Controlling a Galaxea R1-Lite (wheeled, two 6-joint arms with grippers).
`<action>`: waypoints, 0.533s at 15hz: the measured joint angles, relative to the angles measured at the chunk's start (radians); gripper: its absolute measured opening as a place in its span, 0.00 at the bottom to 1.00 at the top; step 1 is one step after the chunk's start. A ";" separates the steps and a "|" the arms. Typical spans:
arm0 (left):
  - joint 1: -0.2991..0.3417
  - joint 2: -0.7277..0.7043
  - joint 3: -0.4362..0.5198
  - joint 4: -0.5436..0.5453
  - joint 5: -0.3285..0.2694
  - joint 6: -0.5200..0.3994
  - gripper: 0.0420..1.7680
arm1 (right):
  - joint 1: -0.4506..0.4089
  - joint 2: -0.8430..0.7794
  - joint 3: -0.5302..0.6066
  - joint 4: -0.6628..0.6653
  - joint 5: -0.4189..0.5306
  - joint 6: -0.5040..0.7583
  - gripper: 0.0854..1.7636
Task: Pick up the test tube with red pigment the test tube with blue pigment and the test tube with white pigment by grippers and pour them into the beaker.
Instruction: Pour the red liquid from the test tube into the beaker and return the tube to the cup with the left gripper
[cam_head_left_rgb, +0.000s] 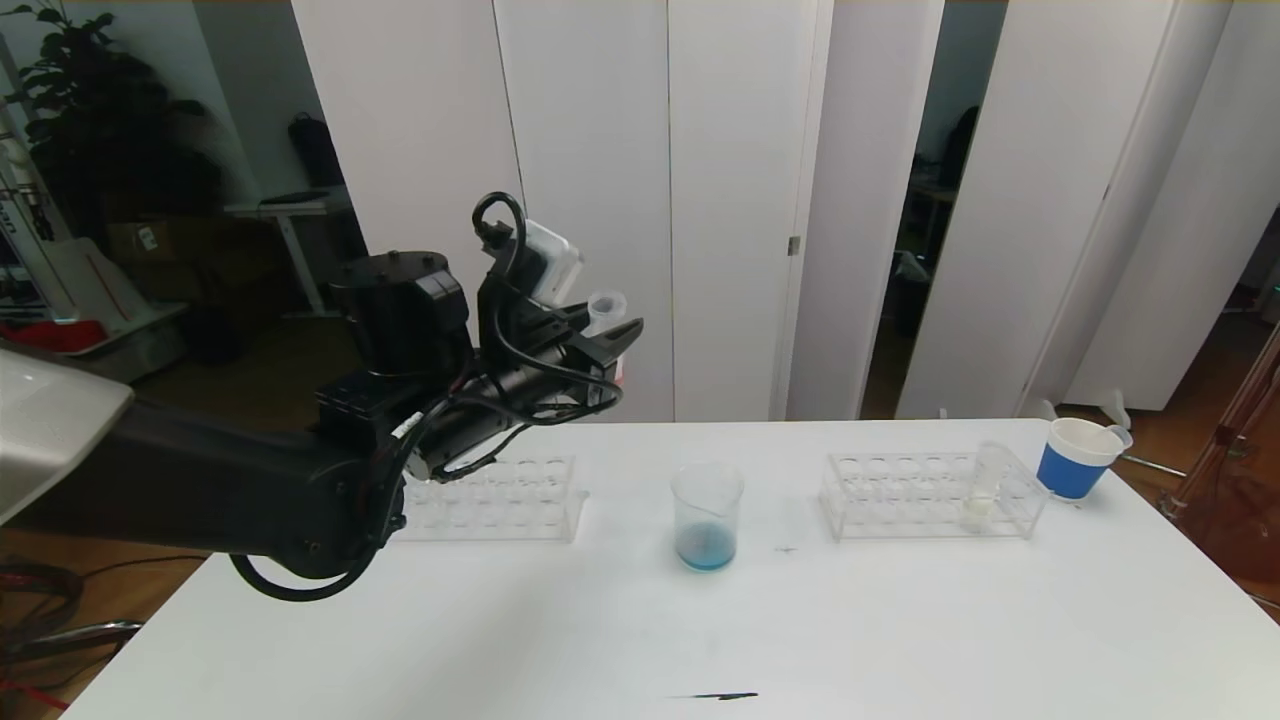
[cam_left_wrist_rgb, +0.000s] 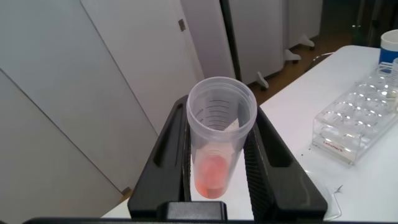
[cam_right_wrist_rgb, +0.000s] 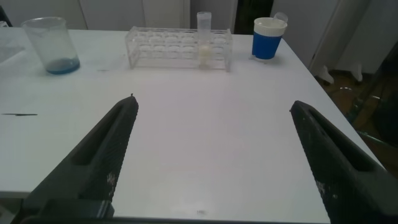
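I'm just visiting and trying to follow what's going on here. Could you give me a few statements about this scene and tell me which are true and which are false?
1. The left gripper holds a tube with red pigment between its fingers. True.
2. The beaker is completely empty. False: blue liquid sits at its bottom.
3. The tube with white pigment stands in the rack on the right. True.
4. The right gripper is clamped on the white tube. False: its fingers are spread wide above the table, holding nothing.
5. A blue and white paper cup stands beside the rack on the right. True.
6. The held tube is over the beaker. False: it is raised to the beaker's left.
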 joint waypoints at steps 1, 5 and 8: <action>-0.006 0.037 -0.020 -0.013 -0.083 0.013 0.31 | 0.000 0.000 0.000 0.000 0.000 0.000 0.99; -0.023 0.180 -0.114 -0.021 -0.228 0.151 0.31 | 0.000 0.000 0.000 0.000 0.000 0.000 0.99; -0.038 0.284 -0.231 -0.051 -0.286 0.173 0.31 | 0.000 0.000 0.000 0.000 0.000 0.000 0.99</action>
